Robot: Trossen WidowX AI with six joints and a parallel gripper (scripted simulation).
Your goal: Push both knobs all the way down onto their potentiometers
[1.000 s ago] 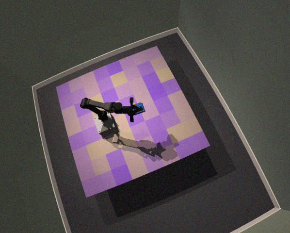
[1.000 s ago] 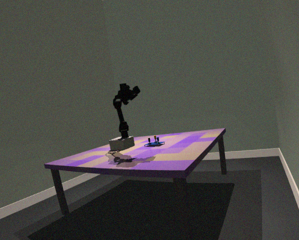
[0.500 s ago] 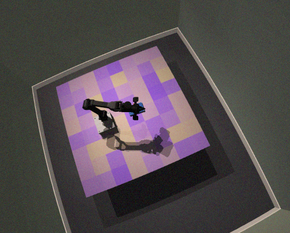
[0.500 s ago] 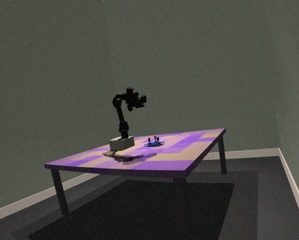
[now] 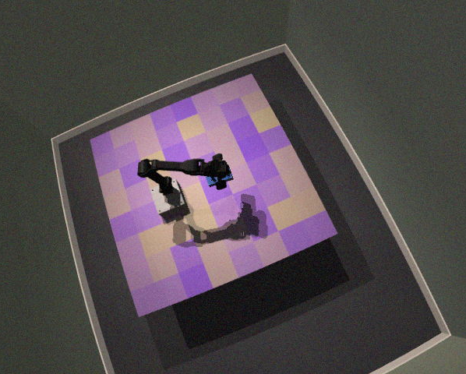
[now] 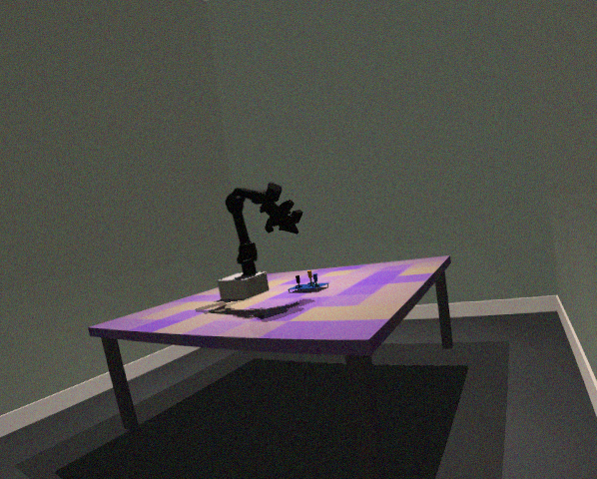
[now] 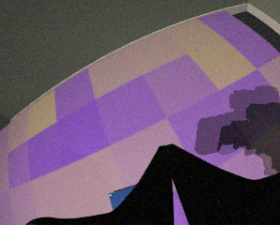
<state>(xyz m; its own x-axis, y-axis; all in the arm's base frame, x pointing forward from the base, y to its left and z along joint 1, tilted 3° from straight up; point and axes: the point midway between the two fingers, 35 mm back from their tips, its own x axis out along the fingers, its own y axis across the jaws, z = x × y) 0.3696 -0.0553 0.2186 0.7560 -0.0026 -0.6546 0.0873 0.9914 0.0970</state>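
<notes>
Checkered tabletop point(image 5: 301, 201) point(image 6: 329, 314) point(image 7: 130, 103). Circuit board point(image 5: 213, 181) point(image 6: 307, 287) point(image 7: 121, 197) stands below the hand point(image 5: 222, 173) point(image 6: 294, 223) point(image 7: 166, 152), which is clenched, empty, well above it. Pressing apparently not begun; both knobs presumably left.

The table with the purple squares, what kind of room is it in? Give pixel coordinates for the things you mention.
Maybe a robot test room. A black robot arm point(image 5: 172, 165) point(image 6: 241, 222) stands on the table point(image 5: 305, 160) point(image 6: 334, 314) point(image 7: 135, 103), a blue board point(image 5: 213, 181) point(image 6: 308, 287) point(image 7: 122, 197) with little knobs is there too, and plain walls rise around.
</notes>
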